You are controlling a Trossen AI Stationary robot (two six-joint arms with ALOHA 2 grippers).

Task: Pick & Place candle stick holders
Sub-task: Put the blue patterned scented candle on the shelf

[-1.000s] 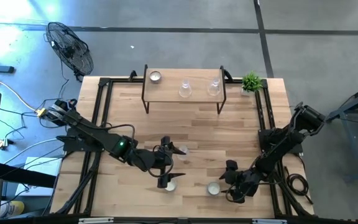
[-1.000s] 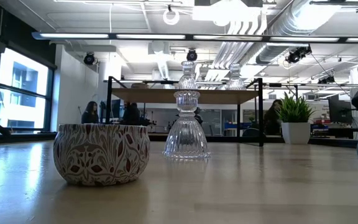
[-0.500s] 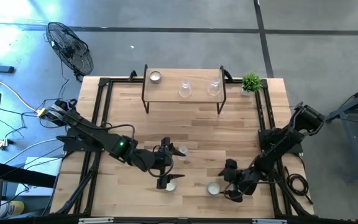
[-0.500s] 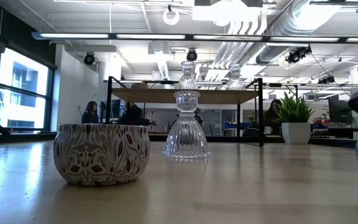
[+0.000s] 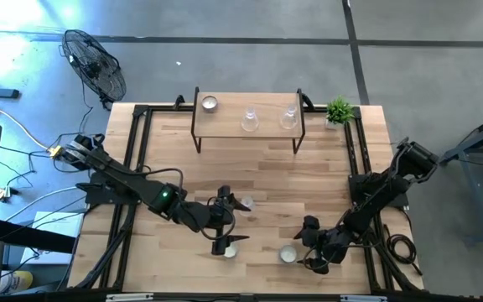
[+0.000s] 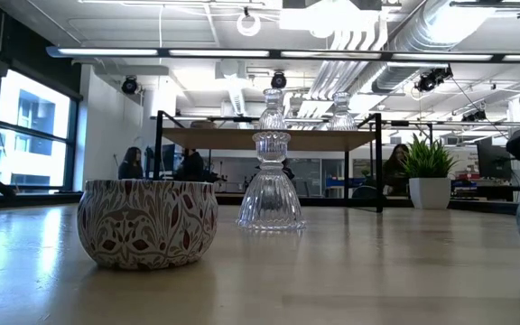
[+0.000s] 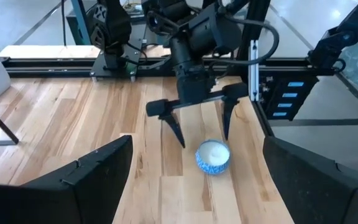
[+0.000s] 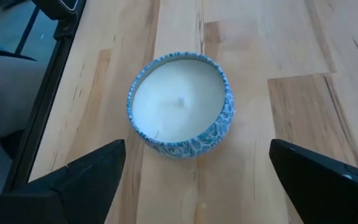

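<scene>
A blue patterned tealight cup with a white centre stands on the table near the front right. My right gripper is open just to the right of it, its fingers spread wide and clear of the cup. My left gripper hangs open above the table's middle front, holding nothing. Below it stand a clear glass stemmed holder and a red patterned cup. On the rack at the back rest another tealight cup and two glass holders.
A small green plant in a white pot stands at the back right beside the rack. Black frame rails run along both sides of the table. Bare wood lies between the rack and the grippers. People sit in the room beyond.
</scene>
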